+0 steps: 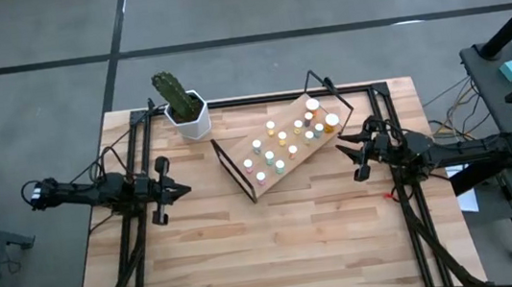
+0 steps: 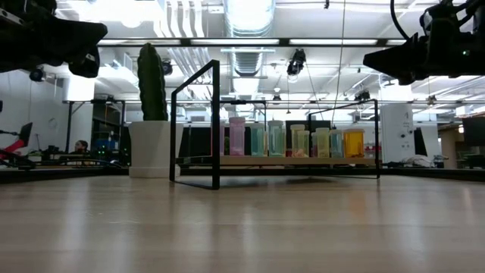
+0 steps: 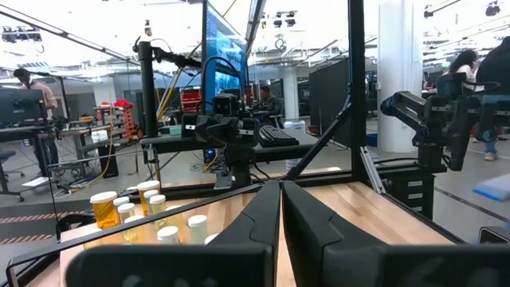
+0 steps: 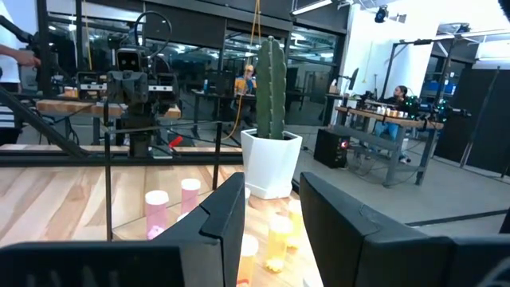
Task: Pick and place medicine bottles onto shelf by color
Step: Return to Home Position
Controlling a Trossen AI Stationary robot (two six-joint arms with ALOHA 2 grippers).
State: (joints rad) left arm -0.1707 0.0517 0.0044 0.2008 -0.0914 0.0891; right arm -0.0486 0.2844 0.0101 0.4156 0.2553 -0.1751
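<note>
Well left of the shelf (image 1: 235, 161), the left hand (image 1: 176, 187) hangs with fingers pressed together. The medicine bottles (image 1: 287, 140) stand in rows on the shelf. Just right of it, the right hand (image 1: 354, 157), mostly shut and empty, should back straight away without clipping it.

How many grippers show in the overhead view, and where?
2. The left gripper hangs left of the shelf, well apart from it; the right gripper hangs close by the shelf's right end. Neither is hidden.

Bright, even light from glaring ceiling strips (image 2: 250, 15); faint soft shadows on the table (image 1: 278, 247).
</note>
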